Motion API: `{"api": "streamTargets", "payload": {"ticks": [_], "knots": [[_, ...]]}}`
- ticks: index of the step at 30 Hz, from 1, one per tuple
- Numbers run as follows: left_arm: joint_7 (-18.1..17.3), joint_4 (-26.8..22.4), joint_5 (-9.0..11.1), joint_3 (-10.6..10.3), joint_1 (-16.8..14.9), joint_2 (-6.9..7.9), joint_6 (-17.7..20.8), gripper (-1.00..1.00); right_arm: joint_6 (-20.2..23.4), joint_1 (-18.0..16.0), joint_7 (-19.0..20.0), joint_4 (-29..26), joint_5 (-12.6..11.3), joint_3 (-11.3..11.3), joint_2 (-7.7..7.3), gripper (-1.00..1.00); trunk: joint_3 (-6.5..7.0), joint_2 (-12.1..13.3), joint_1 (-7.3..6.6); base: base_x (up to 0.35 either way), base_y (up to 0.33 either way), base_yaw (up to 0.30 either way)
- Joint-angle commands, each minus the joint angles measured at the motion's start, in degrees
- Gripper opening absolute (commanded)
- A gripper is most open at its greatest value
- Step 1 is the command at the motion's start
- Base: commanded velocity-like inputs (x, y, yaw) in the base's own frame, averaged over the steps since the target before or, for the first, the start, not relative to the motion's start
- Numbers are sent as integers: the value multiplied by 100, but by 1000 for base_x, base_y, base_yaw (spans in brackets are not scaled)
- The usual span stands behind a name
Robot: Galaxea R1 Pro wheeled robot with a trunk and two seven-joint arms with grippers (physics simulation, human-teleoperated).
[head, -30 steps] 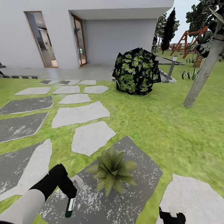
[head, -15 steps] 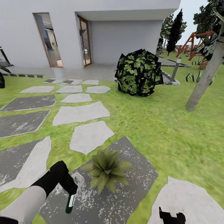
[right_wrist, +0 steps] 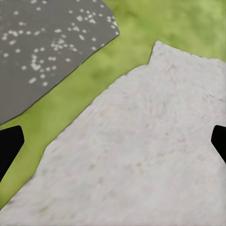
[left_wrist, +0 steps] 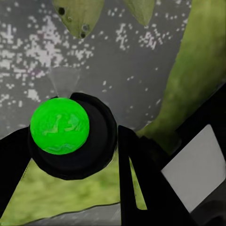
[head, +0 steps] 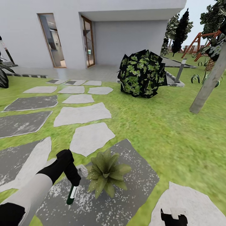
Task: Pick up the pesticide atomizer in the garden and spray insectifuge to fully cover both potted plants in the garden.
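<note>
Nearest to the robot, low in the head view, the right gripper [head: 173, 216] hangs over a pale stone slab [head: 191, 204]; its wrist camera shows both dark fingertips [right_wrist: 10, 146] at opposite edges with bare stone between them, so it is spread and holds nothing

Just ahead on the other side, the left gripper [head: 72, 180] is pinched on the slim dark-green pesticide atomizer with its white label [head: 72, 194]. The bottle hangs with its long axis near vertical, tilted a little, free end down. In the left wrist view a bright green round end [left_wrist: 60, 125] sits in a black ring between the fingers, facing the speckled paving

Beside the bottle, on the side towards the right arm and a little further out, stands the low rosette of pointed olive-green leaves [head: 106, 172] on a dark speckled stone slab [head: 138, 182] — near, apart from the atomizer. A small pale see-through cone shows between gripper and leaves; what it belongs to I cannot tell. The left arm is much the nearer, so the spraying looks to be its job

Further off, more paving stones [head: 82, 114] cross the green lawn [head: 163, 125] to a round dark bush [head: 142, 73] and a white house [head: 47, 28]
</note>
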Motion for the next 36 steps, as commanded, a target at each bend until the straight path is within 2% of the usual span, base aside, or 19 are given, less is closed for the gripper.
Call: {"api": "streamTargets", "payload": {"ticks": [1,7,15,24,36], "knots": [[-60,-30,-54,-20,-4,3,59,-100,-24,-6,-26,10,58,-32,0,100,-5,-2,-1,0,0,0],[-75,-49,-70,-2,-5,-1,65,-100,-24,-9,-26,10,52,-31,9,100,-5,-2,-1,5,-28,138],[-81,-50,-70,14,6,4,67,-100,-24,-6,-26,17,58,-24,9,100,-5,-2,-1,48,-244,268],[-80,-50,-69,23,22,24,66,-100,-24,-6,-26,19,56,-24,9,100,-5,-2,-1,-187,-225,53],[-73,-50,-73,24,45,66,60,-100,-24,-6,-26,14,54,-24,9,100,-5,-2,-1,-35,-201,243]]}}
